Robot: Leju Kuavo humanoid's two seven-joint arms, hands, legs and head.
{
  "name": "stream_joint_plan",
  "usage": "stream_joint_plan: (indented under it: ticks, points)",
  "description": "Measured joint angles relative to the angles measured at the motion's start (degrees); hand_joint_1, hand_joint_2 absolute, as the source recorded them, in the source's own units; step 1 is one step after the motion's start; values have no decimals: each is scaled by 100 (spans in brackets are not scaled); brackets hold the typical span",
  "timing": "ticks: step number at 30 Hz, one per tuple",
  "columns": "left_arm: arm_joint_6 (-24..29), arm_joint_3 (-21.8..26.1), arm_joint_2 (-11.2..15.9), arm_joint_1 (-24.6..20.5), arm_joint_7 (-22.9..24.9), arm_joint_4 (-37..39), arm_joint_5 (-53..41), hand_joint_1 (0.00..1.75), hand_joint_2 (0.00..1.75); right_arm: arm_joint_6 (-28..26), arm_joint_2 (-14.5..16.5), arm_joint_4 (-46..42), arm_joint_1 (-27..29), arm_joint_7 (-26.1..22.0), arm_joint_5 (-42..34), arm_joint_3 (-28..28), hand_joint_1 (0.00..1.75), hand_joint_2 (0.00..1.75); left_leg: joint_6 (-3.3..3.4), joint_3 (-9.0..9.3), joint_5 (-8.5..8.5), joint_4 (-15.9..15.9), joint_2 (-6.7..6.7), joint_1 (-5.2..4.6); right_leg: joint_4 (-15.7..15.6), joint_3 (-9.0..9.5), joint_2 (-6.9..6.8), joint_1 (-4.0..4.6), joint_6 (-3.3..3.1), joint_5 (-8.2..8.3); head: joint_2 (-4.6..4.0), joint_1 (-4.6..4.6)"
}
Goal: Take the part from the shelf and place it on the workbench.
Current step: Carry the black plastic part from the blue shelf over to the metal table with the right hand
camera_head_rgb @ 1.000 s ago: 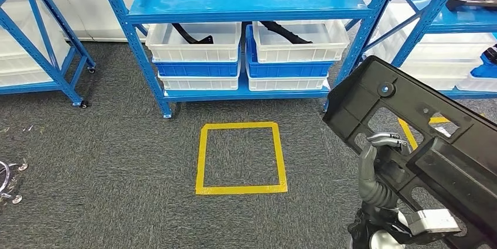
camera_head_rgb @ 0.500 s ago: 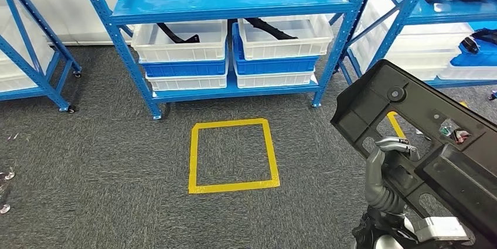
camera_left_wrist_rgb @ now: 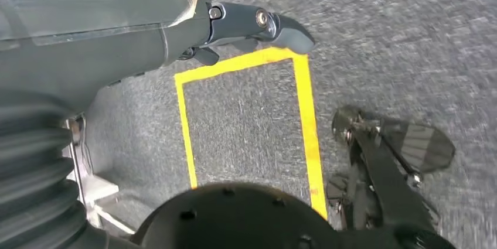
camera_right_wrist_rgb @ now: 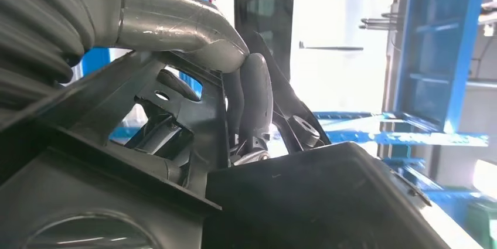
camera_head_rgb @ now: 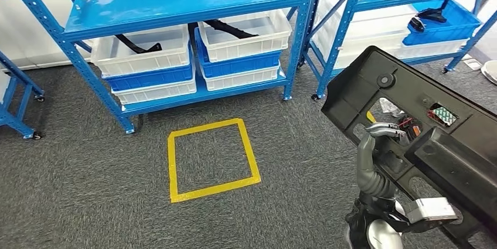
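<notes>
Black plastic part (camera_head_rgb: pixel 422 137): large, perforated, tilted; gripped by the right hand (camera_head_rgb: pixel 378 161), fingers (camera_right_wrist_rgb: pixel 252 102) hooked through an opening. It is carried above grey carpet, right of the yellow tape square (camera_head_rgb: pixel 211 158). Left hand (camera_left_wrist_rgb: pixel 246 26): nothing held, fingers extended over the square. Blue shelf (camera_head_rgb: pixel 176 3) with white bins (camera_head_rgb: pixel 140 55) is located behind the square.

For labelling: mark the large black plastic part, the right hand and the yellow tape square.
large black plastic part (camera_head_rgb: pixel 375 94): head view, upper flat panel.
right hand (camera_head_rgb: pixel 375 164): head view, grey fingers hooked through the part.
yellow tape square (camera_head_rgb: pixel 174 167): head view, left strip.
</notes>
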Motion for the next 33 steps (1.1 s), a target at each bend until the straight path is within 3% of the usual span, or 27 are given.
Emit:
stream_joint_plan:
  ticks: [1, 3, 5, 7, 9, 10, 11, 12, 14, 16, 18, 19, 21, 23, 24, 25, 26, 27, 29, 30, 32, 33]
  points:
    - [4, 2, -3, -3, -1, -1, 0, 0, 175, 1, 4, 20, -26, -1, 0, 11, 175, 175, 27, 89, 25, -163, -59, -16, -4, -23, 61, -4, 31, 14, 0, 2]
    - [13, 3, -16, -8, -5, -1, 0, 0, 175, 3, 8, 45, -49, -1, 0, 22, 175, 175, 67, 103, 59, -202, 88, -27, -8, -78, 151, -7, 98, 43, 0, -2]
    - [16, 4, -27, -11, -8, -1, 0, 0, 175, 4, 5, 61, -63, 0, -1, 21, 175, 175, 133, 114, 122, -271, 236, -2, 172, -194, -20, 5, 120, -57, 0, 15]
    - [24, 7, -34, -5, -9, -1, 0, 0, 175, 4, 4, 84, -93, 1, -1, 22, 175, 175, 172, 91, 162, -305, 402, 8, 811, -501, -319, 7, 96, -401, 0, 51]
    - [30, 12, -38, 3, -3, -1, -1, 0, 175, 4, 4, 118, -109, 2, -1, 24, 175, 175, 174, 43, 181, -303, 567, 8, 1559, -836, -429, -19, 116, -731, 0, 76]
    - [29, 14, -41, 5, 11, -1, -1, 0, 175, 4, 4, 136, -110, 2, -1, 23, 175, 175, 165, 20, 193, -300, 649, 10, 1694, -872, -450, -38, 162, -778, 0, 79]
    - [29, 16, -42, 4, 31, -1, -1, 0, 175, 4, 3, 151, -113, 2, -2, 22, 175, 175, 152, 2, 203, -297, 723, 14, 1564, -770, -475, -56, 223, -728, 0, 81]
    - [28, 21, -44, 1, 57, -1, 4, 0, 175, 4, 2, 162, -123, 5, -3, 21, 175, 175, 135, -10, 213, -290, 796, 20, 1207, -543, -532, -73, 291, -615, 0, 82]
    - [36, 41, -41, -11, 111, -4, 33, 0, 175, 8, 5, 180, -172, 27, -7, 26, 175, 175, 73, -23, 209, -249, 929, 6, 328, -13, -799, -94, 367, -370, 0, 84]
    - [57, 76, -37, -21, 144, -10, 91, 0, 175, 23, 24, 202, -238, 57, -9, 51, 175, 175, -11, -7, 182, -219, 1035, -15, -39, 183, -950, -79, 296, -257, 0, 63]
    - [82, 123, -40, -35, 150, -14, 146, 0, 175, 42, 40, 229, -278, 85, -9, 75, 175, 175, -91, 28, 179, -231, 1136, 2, -27, 146, -831, -61, 168, -207, 0, 43]
    - [90, 144, -43, -47, 147, -15, 167, 0, 175, 46, 41, 241, -292, 95, -9, 82, 175, 175, -136, 30, 153, -206, 1091, 22, -32, 143, -769, -72, 117, -181, 0, 39]
    - [136, 177, -50, -62, 141, -16, 187, 0, 175, 48, 52, 263, -330, 104, -10, 98, 175, 175, -210, -97, -100, 108, 787, 56, -39, 129, -645, -104, 24, -118, 0, 29]
    - [193, 208, -60, -59, 139, -16, 191, 0, 175, 41, 68, 280, -346, 104, -9, 108, 175, 175, -240, -423, -530, 845, 477, 67, -34, 90, -520, -91, -34, -79, 0, 22]
    - [202, 221, -62, -51, 139, -16, 185, 0, 175, 29, 75, 286, -330, 104, -9, 108, 175, 175, -238, -593, -677, 1207, 424, 66, -32, 72, -449, -72, -47, -69, 0, 22]
    - [193, 231, -62, -41, 134, -16, 175, 0, 175, 11, 77, 288, -301, 104, -8, 104, 175, 175, -226, -697, -712, 1413, 404, 65, -30, 63, -371, -54, -56, -63, 0, 23]
    - [173, 238, -62, -30, 125, -16, 162, 0, 175, -16, 78, 289, -261, 99, -5, 99, 175, 175, -206, -703, -632, 1410, 392, 65, -29, 63, -289, -37, -60, -60, 0, 24]
    - [143, 242, -62, -21, 113, -16, 151, 0, 175, -41, 78, 283, -217, 89, -1, 95, 175, 175, -179, -591, -447, 1160, 369, 65, -28, 72, -210, -26, -59, -60, 0, 25]
    - [70, 256, -51, -10, 92, -16, 144, 0, 175, -80, 82, 254, -112, 46, 12, 85, 175, 175, -92, -217, -40, 366, 156, 66, -23, 85, -65, 1, -49, -61, 0, 26]
    - [40, 267, -45, -8, 87, -15, 144, 0, 175, -90, 86, 233, -60, 20, 20, 81, 175, 175, -55, -73, 71, 59, 50, 64, -19, 76, 3, 7, -34, -60, 0, 29]
    - [34, 291, -35, -8, 99, -14, 148, 0, 175, -96, 101, 192, 41, -22, 32, 75, 175, 175, -9, 31, 98, -169, -29, 41, -17, 30, 130, -1, 27, -44, 0, 29]
    - [53, 298, -41, -11, 109, -14, 150, 0, 175, -92, 107, 168, 90, -32, 38, 75, 175, 175, 2, 38, 106, -193, 46, 30, -28, -6, 198, -13, 68, -30, 0, 27]
